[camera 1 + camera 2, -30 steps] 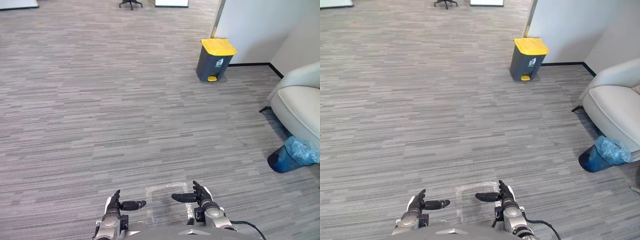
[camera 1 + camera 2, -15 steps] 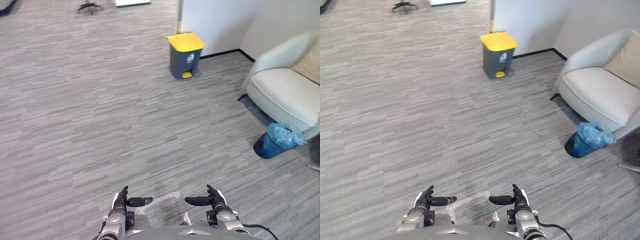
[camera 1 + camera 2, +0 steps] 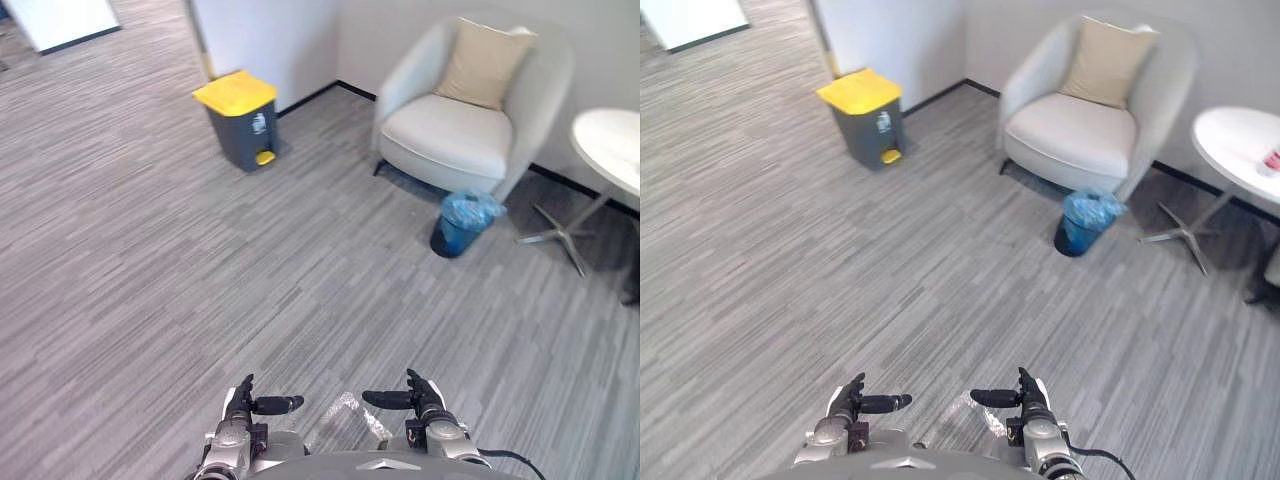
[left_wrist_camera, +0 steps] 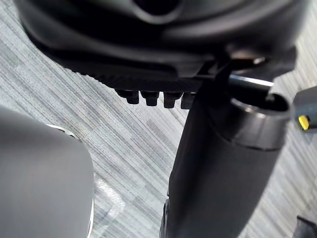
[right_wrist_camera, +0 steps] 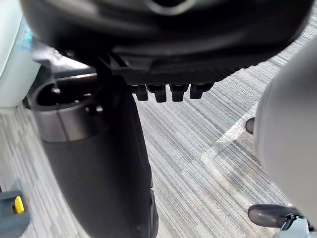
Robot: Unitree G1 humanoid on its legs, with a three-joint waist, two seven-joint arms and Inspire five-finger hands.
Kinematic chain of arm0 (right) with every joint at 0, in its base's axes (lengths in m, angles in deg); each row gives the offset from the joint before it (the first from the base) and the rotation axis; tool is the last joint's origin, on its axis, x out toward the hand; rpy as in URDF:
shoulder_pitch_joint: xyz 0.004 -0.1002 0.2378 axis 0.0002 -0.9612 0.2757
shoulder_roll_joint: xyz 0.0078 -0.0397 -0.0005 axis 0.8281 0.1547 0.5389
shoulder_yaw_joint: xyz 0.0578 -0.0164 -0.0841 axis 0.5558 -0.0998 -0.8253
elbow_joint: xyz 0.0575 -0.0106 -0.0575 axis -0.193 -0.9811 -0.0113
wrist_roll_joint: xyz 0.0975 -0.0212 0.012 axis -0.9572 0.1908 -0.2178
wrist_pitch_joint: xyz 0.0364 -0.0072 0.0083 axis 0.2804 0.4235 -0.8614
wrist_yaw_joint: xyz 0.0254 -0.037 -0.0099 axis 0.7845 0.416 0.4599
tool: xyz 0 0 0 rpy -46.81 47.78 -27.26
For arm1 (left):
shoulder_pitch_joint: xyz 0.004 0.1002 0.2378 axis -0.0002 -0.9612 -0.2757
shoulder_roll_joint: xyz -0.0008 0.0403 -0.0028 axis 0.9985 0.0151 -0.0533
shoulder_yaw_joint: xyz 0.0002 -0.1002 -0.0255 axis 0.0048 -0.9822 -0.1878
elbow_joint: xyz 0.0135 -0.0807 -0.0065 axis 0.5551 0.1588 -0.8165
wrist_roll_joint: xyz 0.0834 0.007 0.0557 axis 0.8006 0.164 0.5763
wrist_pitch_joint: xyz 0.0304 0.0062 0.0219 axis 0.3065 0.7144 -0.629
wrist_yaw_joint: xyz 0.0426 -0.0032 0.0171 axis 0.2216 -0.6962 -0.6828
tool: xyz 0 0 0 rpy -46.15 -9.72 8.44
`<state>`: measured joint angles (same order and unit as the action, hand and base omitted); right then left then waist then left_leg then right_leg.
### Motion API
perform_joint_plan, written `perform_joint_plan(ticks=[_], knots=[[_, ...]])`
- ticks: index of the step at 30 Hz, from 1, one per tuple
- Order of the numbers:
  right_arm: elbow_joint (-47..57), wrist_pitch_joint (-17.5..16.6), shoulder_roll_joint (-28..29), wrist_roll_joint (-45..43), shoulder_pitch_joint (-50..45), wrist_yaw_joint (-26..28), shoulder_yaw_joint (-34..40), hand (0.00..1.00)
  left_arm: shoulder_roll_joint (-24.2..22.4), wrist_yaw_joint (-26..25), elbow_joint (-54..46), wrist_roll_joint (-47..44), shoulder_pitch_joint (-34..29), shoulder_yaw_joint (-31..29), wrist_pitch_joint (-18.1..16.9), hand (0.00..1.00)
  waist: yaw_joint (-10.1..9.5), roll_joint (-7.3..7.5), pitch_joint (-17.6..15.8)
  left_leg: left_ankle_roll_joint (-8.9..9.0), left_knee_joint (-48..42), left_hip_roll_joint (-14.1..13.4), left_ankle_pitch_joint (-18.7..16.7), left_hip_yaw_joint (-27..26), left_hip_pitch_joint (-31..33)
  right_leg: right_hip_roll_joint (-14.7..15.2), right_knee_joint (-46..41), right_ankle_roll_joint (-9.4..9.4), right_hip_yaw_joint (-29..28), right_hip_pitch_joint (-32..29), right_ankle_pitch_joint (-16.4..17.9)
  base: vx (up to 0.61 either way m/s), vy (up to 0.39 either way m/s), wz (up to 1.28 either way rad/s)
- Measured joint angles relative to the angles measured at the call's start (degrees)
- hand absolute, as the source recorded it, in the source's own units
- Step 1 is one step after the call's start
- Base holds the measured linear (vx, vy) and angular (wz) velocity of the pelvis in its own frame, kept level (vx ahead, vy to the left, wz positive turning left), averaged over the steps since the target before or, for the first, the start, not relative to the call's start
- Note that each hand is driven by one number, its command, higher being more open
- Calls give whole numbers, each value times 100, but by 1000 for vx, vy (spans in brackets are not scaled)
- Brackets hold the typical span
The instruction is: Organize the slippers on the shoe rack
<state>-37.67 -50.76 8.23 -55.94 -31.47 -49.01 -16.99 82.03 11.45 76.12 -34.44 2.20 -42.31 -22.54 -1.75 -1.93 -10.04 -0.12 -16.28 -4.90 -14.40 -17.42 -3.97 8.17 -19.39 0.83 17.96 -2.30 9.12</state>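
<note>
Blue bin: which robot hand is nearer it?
Right. Both are short of the blue bin; the right hand is slightly left of it, the left hand further left.

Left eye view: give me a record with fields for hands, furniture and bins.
left hand: open, empty
right hand: open, empty
floor: grey carpet
furniture: pale armchair with tan cushion; round white table at right
bins: yellow-lidded bin by the wall; blue-bagged bin beside the armchair

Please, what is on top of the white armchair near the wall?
A beige cushion stands on the armchair, leaning against its backrest. The seat before it is bare. What is behind the cushion is covered.
</note>
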Motion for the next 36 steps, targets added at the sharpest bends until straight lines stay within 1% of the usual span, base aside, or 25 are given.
perform_joint_plan(ticks=[1, 2, 3, 5, 7, 9, 11, 12, 13, 14, 15, 16, 17, 18, 19, 20, 21, 22, 23, 24, 25, 27, 30, 32, 36], knots=[[-2, 0, -2, 2, 9, 1, -11, 100, 3, 1, 8, 1, 7, 14, 4, 100, 7, 3, -13, 0, 24, 3, 0, -79, -48, 74, -45, -56, 361, 1, 54, 36, -32, -118], [-16, 3, -17, 5, 6, 2, -42, 100, 9, 4, 35, 6, 15, 43, 8, 100, 35, -19, -35, 0, 25, -10, 0, -264, -153, 214, -112, -149, 974, 66, 137, 32, -59, -77], [-14, -20, -42, 10, 18, 1, -46, 100, 20, 10, 54, 15, 10, 59, 8, 100, 62, -55, -35, 1, 37, -34, 0, -290, -225, 201, -112, -112, 1138, 75, 88, 55, -85, -88], [-66, -39, -116, 15, 18, -3, -50, 100, -23, 18, 95, 17, 8, 88, 6, 100, 57, -122, -8, 89, 126, -85, 52, -300, -311, -58, 272, 5, 1034, 194, -49, 55, -99, -57], [-192, -38, -196, 24, 25, -4, -51, 100, -27, 44, 63, 14, 12, 204, -2, 100, 20, -128, -2, 266, 117, -230, 172, -308, -281, -361, 950, -52, 916, 386, -376, 35, -118, -42], [-220, -30, -266, 23, 18, -12, -50, 100, -27, 84, 19, 14, 13, 236, -1, 100, -7, -130, -4, 317, 61, -332, 218, -309, -239, -617, 1562, -128, 789, 573, -682, 21, -126, -44], [-233, -29, -319, 21, -7, -29, -42, 100, -26, 100, 20, 13, 21, 232, 4, 100, -2, -127, -8, 319, -104, -411, 217, -346, -192, -744, 1846, -181, 659, 669, -825, 27, -135, -37], [-261, -30, -341, 22, -12, -32, -41, 100, -27, 108, 18, 12, 31, 225, 4, 100, -7, -120, -15, 320, -249, -479, 217, -400, -164, -783, 1930, -204, 574, 705, -864, 28, -82, -51], [-304, -21, -385, 8, -20, -34, -42, 100, -27, 112, 17, 10, 43, 218, 4, 100, -22, -119, -21, 335, -704, -587, 207, -443, -58, -841, 2028, -248, 395, 768, -906, 35, -64, -94], [-329, -16, -417, 3, -28, -43, -41, 100, -36, 112, 15, 2, 56, 174, 0, 100, -88, -118, -72, 308, -1405, -687, 112, -305, 180, -883, 2049, -305, 59, 846, -907, 30, -42, -103], [-337, -13, -424, 1, -44, -45, -40, 100, -49, 110, 11, 2, 60, 175, -8, 100, -109, -118, -86, 324, -1446, -624, -27, -73, 203, -892, 2044, -313, -74, 855, -910, 22, -5, -131], [-355, 6, -476, 0, -42, -75, -18, 100, -60, 110, -54, -14, 60, 176, -13, 100, -144, -149, -109, 347, -1291, -396, -244, 503, 267, -889, 2022, -337, -387, 854, -918, -3, 47, -127], [-376, 6, -495, 0, -45, -113, 33, 100, -60, 110, -78, -66, 54, 178, -12, 100, -147, -154, -130, 349, -1096, -173, -347, 951, 364, -880, 2020, -372, -646, 856, -911, -4, 59, -129], [-380, 10, -496, 0, -61, -127, 80, 100, -55, 106, -80, -94, 54, 178, -12, 100, -153, -156, -135, 341, -974, -74, -351, 1211, 429, -868, 2014, -372, -764, 856, -914, 9, 77, -113], [-379, 26, -491, -12, -85, -148, 190, 100, -51, 107, -90, -106, 55, 174, -16, 100, -159, -148, -154, 342, -743, 147, -349, 1691, 563, -850, 1969, -370, -1035, 843, -909, 29, 110, -93], [-378, 26, -496, -11, -93, -159, 208, 100, -48, 102, -103, -106, 55, 174, -26, 100, -178, -149, -163, 357, -626, 238, -332, 1924, 625, -842, 1950, -365, -1153, 832, -909, 41, 167, -103], [-377, 24, -503, -17, -105, -169, 249, 100, -48, 97, -112, -108, 55, 176, -38, 100, -189, -173, -159, 399, -373, 317, -242, 2284, 666, -858, 1935, -310, -1316, 824, -918, 40, 165, -107], [-369, 22, -555, -17, -115, -174, 250, 100, -83, 99, -103, -127, 37, 176, -41, 100, -191, -315, -137, 386, -156, 206, 388, 2407, 640, -1015, 1930, -197, -1531, 855, -876, 82, 193, -86], [-372, 23, -564, -16, -115, -174, 250, 100, -84, 99, -102, -131, 31, 176, -40, 100, -191, -332, -129, 323, -162, 196, 457, 2397, 632, -1026, 1931, -192, -1560, 865, -875, 89, 158, -77], [-343, 16, -488, -10, -148, -197, 269, 100, -71, 99, -92, -204, 32, 175, -40, 100, -178, -260, -113, 258, -104, 221, 389, 2226, 553, -974, 1955, -109, -1652, 952, -895, 135, 175, -36], [-293, 16, -431, -9, -187, -196, 309, 100, -29, 105, -101, -218, 35, 166, -34, 100, -183, -154, -98, 207, 7, 252, 426, 2161, 470, -906, 1893, -54, -1667, 921, -854, 112, 101, -33], [-271, 17, -378, -9, -235, -203, 381, 100, 0, 105, -97, -219, 34, 169, -15, 100, -187, -53, -58, 162, 202, 320, 470, 2108, 278, -823, 1843, 22, -1672, 956, -761, 183, 86, -9], [-265, 10, -381, -10, -293, -202, 396, 100, -6, 105, -78, -217, 9, 178, 13, 100, -182, -61, -30, 151, 503, 373, 515, 2067, -77, -757, 1848, 83, -1659, 1140, -661, 163, 42, -6], [-264, -1, -391, -12, -342, -203, 404, 100, -22, 106, -73, -217, -33, 185, 14, 100, -168, -90, 60, 169, 659, 368, 526, 2093, -195, -761, 1850, 129, -1629, 1194, -604, 150, 6, 4], [-265, 0, -388, -20, -341, -210, 413, 100, -38, 104, -25, -218, -33, 185, 15, 100, -131, -94, 63, 170, 722, 334, 527, 2153, -317, -798, 1854, 123, -1515, 1314, -562, 65, -28, 9]])
